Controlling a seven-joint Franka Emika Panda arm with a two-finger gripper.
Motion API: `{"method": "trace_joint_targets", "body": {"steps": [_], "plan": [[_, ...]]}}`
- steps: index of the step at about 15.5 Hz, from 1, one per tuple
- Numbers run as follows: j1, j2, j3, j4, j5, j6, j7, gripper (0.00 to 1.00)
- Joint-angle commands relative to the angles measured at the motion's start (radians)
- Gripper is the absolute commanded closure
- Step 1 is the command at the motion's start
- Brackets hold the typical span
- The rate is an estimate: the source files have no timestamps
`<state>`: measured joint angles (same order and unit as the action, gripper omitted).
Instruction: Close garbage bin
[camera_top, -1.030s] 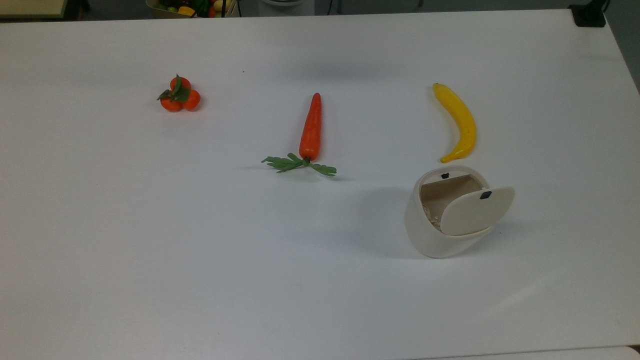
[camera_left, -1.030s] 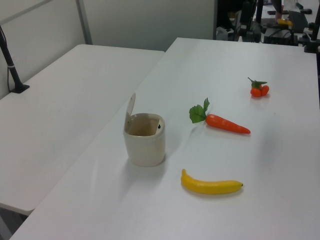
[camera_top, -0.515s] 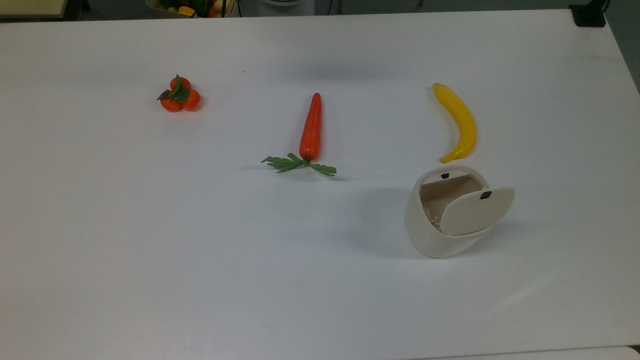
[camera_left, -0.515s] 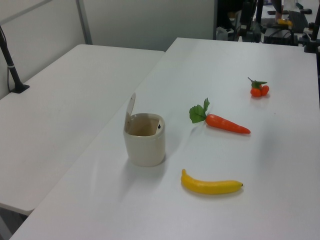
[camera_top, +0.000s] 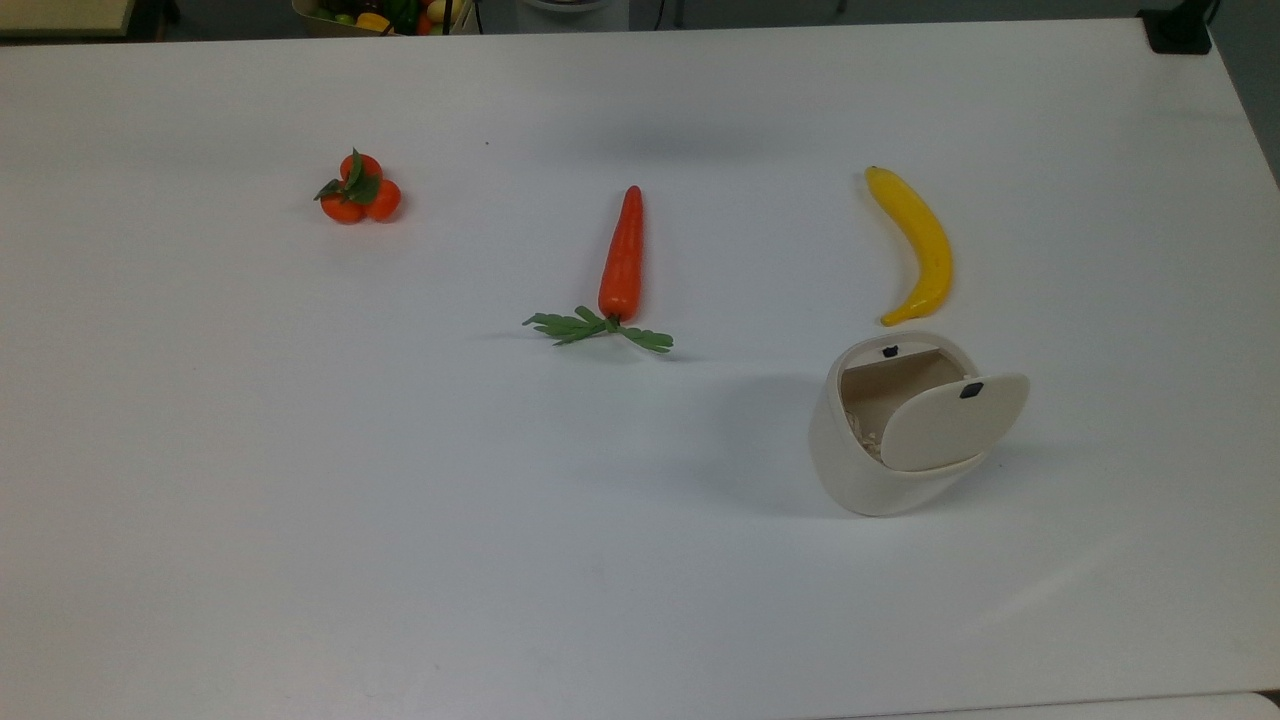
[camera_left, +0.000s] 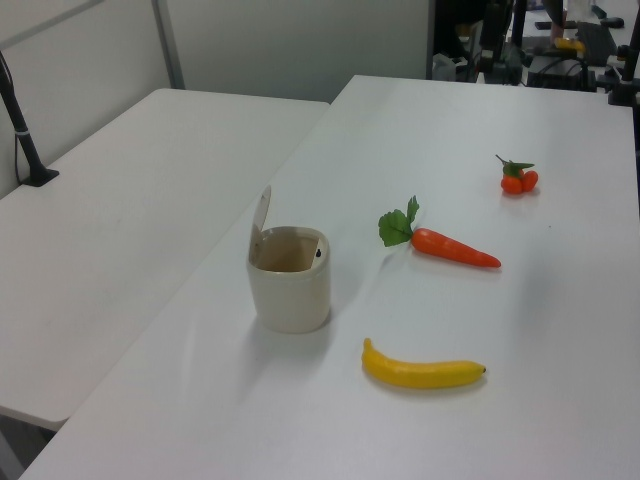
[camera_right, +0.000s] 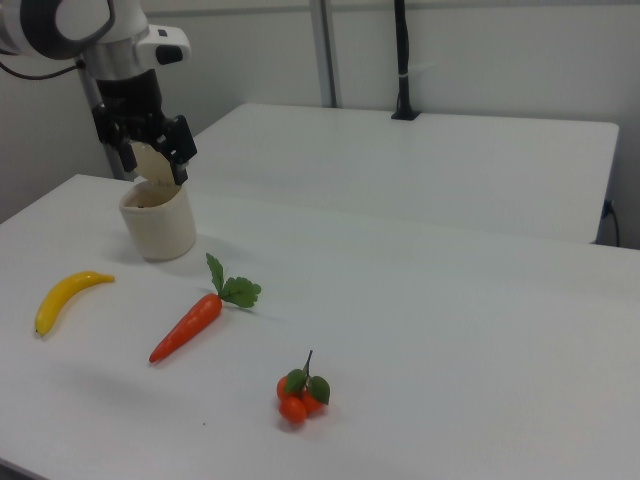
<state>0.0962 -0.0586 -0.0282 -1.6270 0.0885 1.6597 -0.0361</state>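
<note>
The cream-white garbage bin (camera_top: 848, 470) stands on the white table at the top view's lower right, its hinged lid (camera_top: 950, 422) raised with a small black tab near its edge. The bin (camera_left: 291, 297) shows its open mouth in the left view, with the lid (camera_left: 262, 214) upright at its rim. In the right view my gripper (camera_right: 143, 148) hangs on the arm at the upper left, open, its black fingers (camera_right: 181, 140) apart. They line up in front of the lid (camera_right: 153, 165) of the bin (camera_right: 160, 227). I cannot tell whether they touch it.
A yellow banana (camera_top: 918, 245) lies just beyond the bin in the top view. A carrot (camera_top: 621, 256) with green leaves lies mid-table, and a cluster of small oranges (camera_top: 360, 190) sits at the top view's left. A second white table (camera_left: 120, 230) adjoins.
</note>
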Motion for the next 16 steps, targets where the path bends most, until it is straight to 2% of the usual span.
{"method": "trace_joint_targets", "body": {"steps": [1,2,3,7,10,11,13,16], "plan": [[0.005,-0.010,-0.006,-0.024,-0.007,0.029,-0.022,0.00],[0.005,-0.009,-0.006,-0.022,-0.004,0.029,-0.022,0.00],[0.005,-0.006,-0.004,-0.022,-0.003,0.031,-0.022,0.07],[0.005,-0.006,-0.004,-0.024,0.002,0.061,-0.034,0.49],[0.005,-0.003,-0.004,-0.025,0.013,0.069,-0.034,0.85],[0.005,0.003,-0.002,-0.025,0.017,0.069,-0.034,0.92],[0.005,0.006,-0.004,-0.024,0.027,0.069,-0.034,1.00],[0.008,0.016,-0.002,-0.022,0.062,0.071,-0.034,1.00]]}}
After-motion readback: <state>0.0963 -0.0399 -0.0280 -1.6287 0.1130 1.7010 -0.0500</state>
